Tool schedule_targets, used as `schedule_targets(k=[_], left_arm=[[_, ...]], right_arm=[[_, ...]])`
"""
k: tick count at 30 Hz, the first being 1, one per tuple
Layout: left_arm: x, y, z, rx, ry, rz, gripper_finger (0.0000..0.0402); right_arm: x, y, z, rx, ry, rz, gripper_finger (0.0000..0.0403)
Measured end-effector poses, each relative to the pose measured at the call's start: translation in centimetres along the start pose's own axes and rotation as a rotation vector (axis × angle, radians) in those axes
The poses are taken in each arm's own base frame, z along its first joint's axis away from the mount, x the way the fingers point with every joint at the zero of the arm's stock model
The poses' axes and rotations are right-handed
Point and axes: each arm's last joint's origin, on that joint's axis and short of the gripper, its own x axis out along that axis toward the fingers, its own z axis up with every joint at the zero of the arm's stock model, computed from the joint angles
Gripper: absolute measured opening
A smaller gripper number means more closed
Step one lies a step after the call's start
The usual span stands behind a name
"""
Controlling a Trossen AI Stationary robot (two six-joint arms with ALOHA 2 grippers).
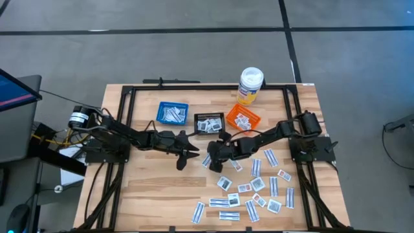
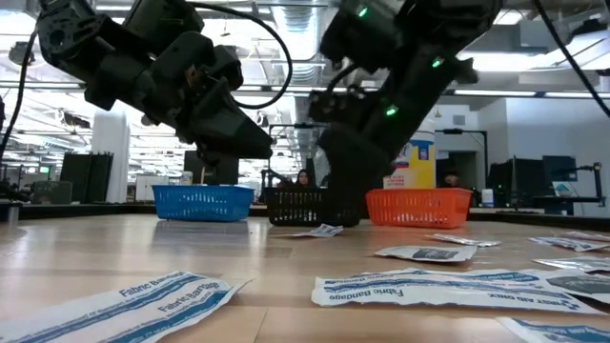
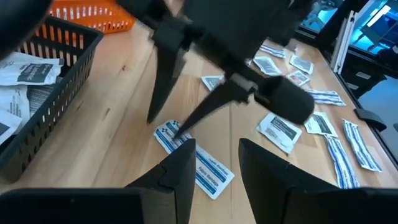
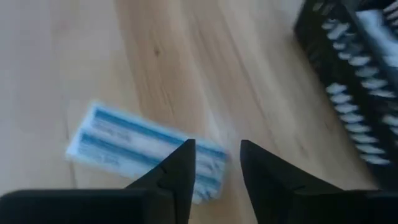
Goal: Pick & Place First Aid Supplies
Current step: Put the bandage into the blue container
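A white bandage strip with blue print lies flat on the wooden table, just in front of the black basket. My right gripper slants down over the strip's end with its fingers open; in the left wrist view its two fingertips stand at the strip's far end. My left gripper is open and holds nothing, close to the left of the same strip. Many more white packets are scattered over the table's near right part. My right gripper comes at the bandage strip's end slanting down from the table's right side, fingers apart. One fingertip stands right at the strip, which lies flat on the table. I cannot tell whether it touches.
A blue basket, the black basket and an orange basket stand in a row at the back, each with packets inside. A white bottle with a yellow label stands behind them. The two grippers are close together at the table's middle.
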Motion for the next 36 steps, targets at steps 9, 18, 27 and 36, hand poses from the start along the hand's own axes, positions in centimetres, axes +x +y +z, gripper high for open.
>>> schedule_targets(k=[9, 18, 27, 36], left_arm=[[-0.1, 0.0, 0.2, 0.002, -0.009, -0.003, 0.0122], [-0.1, 0.0, 0.2, 0.009, -0.009, -0.003, 0.0122], [-0.1, -0.1, 0.1, 0.009, -0.008, -0.007, 0.0122], [0.3, 0.1, -0.6, 0.011, 0.027, -0.004, 0.0122]], right_arm=[[1.0, -0.9, -0.4, 0.002, 0.078, 0.028, 0.0114], [1.1, -0.8, -0.4, -0.055, 0.078, 0.054, 0.0007], [0.2, 0.8, 1.2, -0.188, -0.009, 0.006, 0.0002], [-1.8, 4.4, 1.5, -0.432, -0.191, -0.196, 0.0002]])
